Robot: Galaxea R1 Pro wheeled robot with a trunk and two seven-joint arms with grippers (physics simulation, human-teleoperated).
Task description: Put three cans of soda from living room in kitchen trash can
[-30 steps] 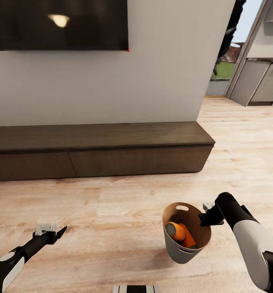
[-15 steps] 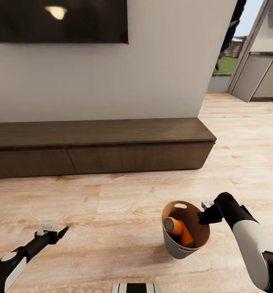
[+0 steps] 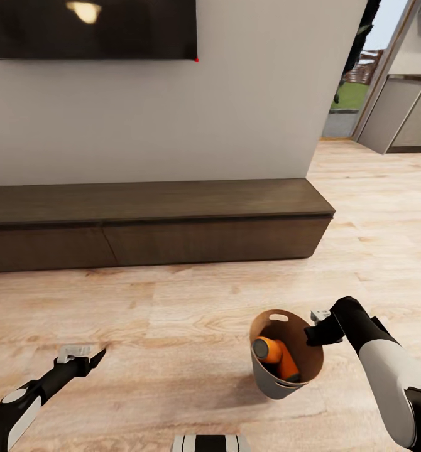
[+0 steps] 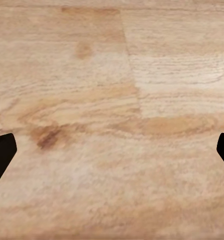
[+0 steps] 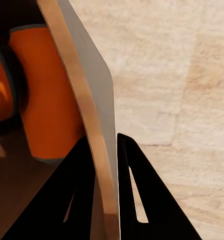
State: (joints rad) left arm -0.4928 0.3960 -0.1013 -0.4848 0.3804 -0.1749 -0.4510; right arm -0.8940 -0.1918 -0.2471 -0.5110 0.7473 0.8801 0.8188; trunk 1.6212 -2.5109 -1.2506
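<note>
I hold the bin (image 3: 287, 362) by its rim so I can carry it and the cans in one go. It hangs just above the wood floor (image 3: 191, 326), tipped a little toward me. Inside I see orange cans (image 3: 276, 356) lying on their sides against the brown wall. I cannot tell how many are in there, and I see no blue one.

My right end effector (image 3: 318, 331) is pinched on the bin's rim. In the right wrist view one finger (image 5: 76, 200) sits inside the wall and the other outside, with the thin rim (image 5: 99, 150) squeezed between them. That grip keeps the bin from dropping.

My left end effector (image 3: 85, 358) holds nothing. Its fingers are spread wide over bare floor, well apart from the bin, so it stays out of the way.

Ahead is a long dark cabinet (image 3: 154, 223) under a black TV (image 3: 91, 28). The kitchen units (image 3: 405, 110) show far off at the right, so I think the bin must go that way.
</note>
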